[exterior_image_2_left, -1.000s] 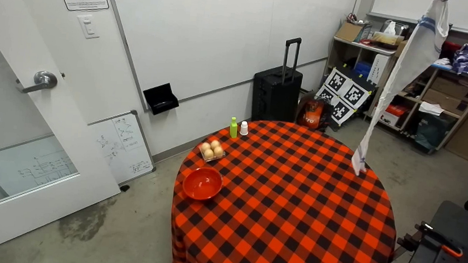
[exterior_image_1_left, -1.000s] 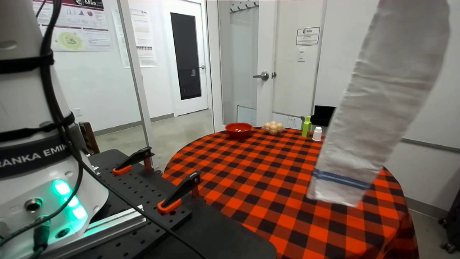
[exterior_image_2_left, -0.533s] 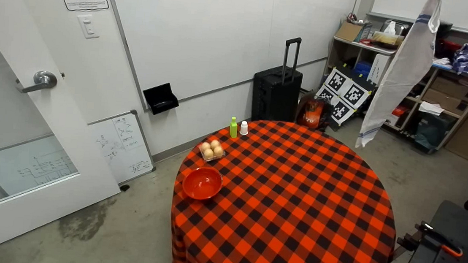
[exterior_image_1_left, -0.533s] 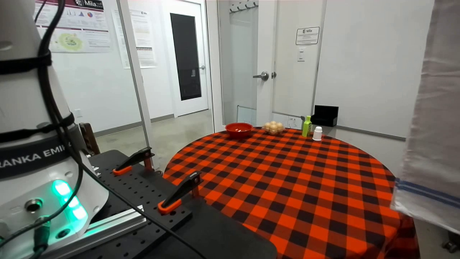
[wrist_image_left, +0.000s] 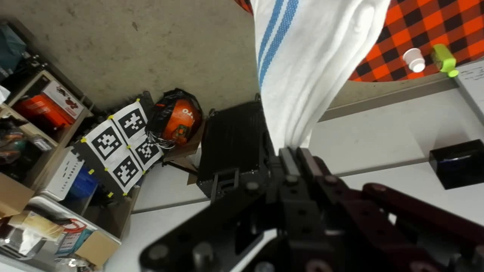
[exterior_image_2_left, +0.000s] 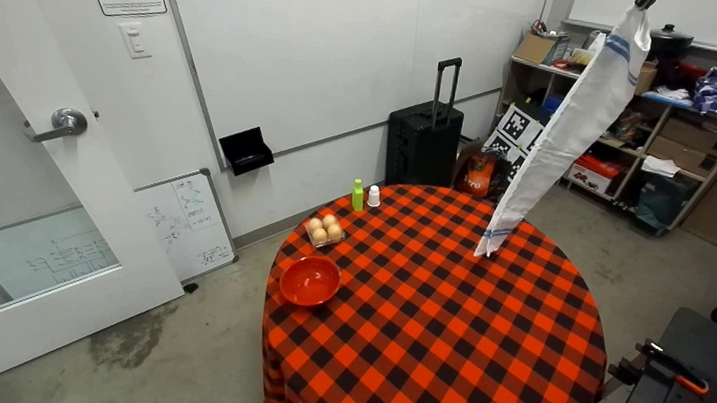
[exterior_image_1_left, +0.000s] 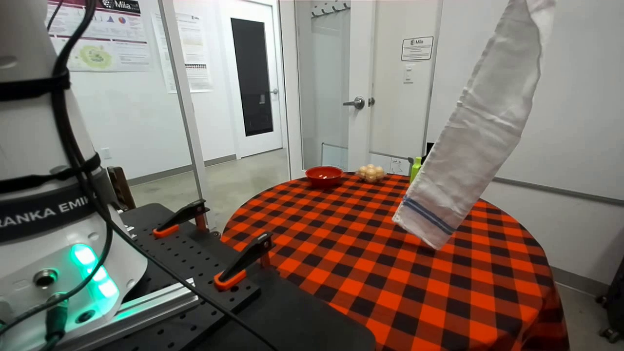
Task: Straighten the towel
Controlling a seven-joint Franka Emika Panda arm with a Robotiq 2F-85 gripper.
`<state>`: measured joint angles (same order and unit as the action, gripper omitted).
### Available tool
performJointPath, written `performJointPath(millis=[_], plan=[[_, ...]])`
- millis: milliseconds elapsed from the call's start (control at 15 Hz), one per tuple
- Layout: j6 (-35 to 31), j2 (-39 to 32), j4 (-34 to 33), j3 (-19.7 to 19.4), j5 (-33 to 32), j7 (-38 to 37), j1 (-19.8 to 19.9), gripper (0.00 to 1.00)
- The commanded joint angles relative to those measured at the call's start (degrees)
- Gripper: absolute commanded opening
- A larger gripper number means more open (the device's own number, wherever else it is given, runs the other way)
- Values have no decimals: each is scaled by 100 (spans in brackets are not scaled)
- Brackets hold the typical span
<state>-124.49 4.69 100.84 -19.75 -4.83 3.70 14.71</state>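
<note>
In bright light, the wrist view blurs the tool (wrist_image_left: 294, 151).

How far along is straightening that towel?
Done: the towel is lifted, its upper end pinched in the gripper. In hand: it hangs slanting, gathered into folds near the grip. Left: probably lowering it onto the checked tablecloth and flattening it; it isn't laid out yet.

Matt cloth towel (exterior_image_1_left: 480, 126), matt fabric tablecloth (exterior_image_2_left: 432, 325), smooth glossy bowl (exterior_image_2_left: 310, 283), shiny metal door handle (exterior_image_2_left: 69, 123)
</note>
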Motion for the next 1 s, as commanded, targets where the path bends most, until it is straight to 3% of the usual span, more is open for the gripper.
performJointPath(millis=[0,467,933], plan=[[379,-308,-476,42,552,589,53,1],[701,-782,-1484,-167,2291,372,427,1],[1286,-1248,-2311,-182,3224,153,901,1]])
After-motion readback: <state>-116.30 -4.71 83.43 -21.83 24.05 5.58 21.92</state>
